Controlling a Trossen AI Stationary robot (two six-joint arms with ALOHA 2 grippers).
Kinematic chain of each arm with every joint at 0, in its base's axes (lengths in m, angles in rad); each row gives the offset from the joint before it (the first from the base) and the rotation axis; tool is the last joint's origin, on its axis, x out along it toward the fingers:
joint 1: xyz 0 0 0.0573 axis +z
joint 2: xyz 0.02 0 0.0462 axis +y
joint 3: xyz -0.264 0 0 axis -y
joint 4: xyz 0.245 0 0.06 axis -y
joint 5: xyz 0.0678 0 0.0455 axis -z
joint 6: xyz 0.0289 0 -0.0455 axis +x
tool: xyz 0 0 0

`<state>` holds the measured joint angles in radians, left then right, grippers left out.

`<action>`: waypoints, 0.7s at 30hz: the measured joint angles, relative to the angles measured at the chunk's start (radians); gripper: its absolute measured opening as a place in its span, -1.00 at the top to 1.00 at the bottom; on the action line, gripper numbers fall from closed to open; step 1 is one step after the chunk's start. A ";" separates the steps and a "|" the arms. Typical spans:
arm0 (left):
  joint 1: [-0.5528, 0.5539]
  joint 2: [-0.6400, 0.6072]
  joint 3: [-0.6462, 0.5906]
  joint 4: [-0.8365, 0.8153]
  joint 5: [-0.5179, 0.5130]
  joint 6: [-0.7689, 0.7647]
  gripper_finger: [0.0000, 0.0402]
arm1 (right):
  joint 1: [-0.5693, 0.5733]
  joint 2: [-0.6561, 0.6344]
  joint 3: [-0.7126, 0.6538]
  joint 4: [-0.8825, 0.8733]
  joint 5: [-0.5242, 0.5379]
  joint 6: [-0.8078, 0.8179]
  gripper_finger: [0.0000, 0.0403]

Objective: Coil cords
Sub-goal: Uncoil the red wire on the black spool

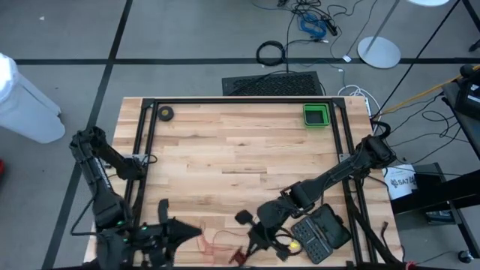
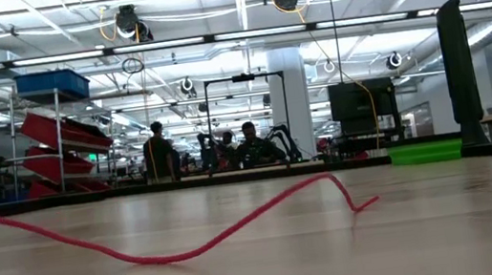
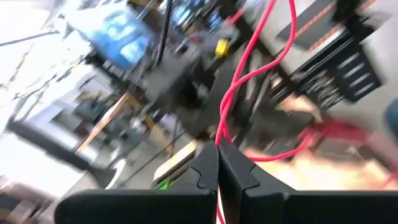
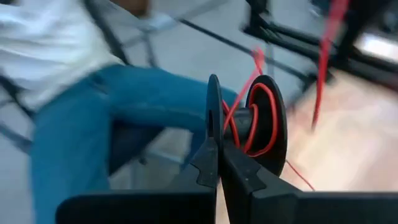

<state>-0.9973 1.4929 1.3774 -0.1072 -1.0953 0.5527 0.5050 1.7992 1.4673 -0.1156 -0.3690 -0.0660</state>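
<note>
Roughly midway, as a judgement; the cords are partly wound: in the right wrist view a few turns of thin red wire sit around the hub of a small dark spool with round flanges, at the tips of the right gripper; its fingers are pressed together, nipping the near flange of the spool, so the spool looks held; a good length is still loose: red wire lies in slack loops on the table's near edge between the two grippers in the high view, and the low view shows a red strand snaking across the wood; the left gripper, at the near edge of the table, left of centre, is closed with the red wire running out from between its fingertips, so it seems to hold the free run; left to do, I reckon: wind the slack onto the spool and tuck the end; wire could snag or slip off the flange.

Containers: green tray at the far-right of the table; nothing visible in it, though it is small in view; a small dark ring sits far-left, untouched; a dark keypad-like device lies near the right arm; a person in blue jeans sits beyond the table edge.
</note>
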 joint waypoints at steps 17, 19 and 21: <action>0.177 0.000 -0.010 -0.459 -0.009 -0.467 0.99 | 0.167 -0.002 0.198 0.027 -0.057 -0.216 1.00; 0.195 0.000 -0.010 -0.530 -0.009 -0.537 0.99 | 0.185 -0.002 0.219 0.030 -0.057 -0.236 1.00; 0.212 0.000 -0.010 -0.603 -0.008 -0.613 0.99 | 0.201 -0.002 0.239 0.031 -0.056 -0.251 1.00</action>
<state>-0.7849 1.4929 1.3670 -0.7106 -1.1038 -0.0607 0.7063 1.7977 1.7059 -0.0846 -0.4251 -0.3167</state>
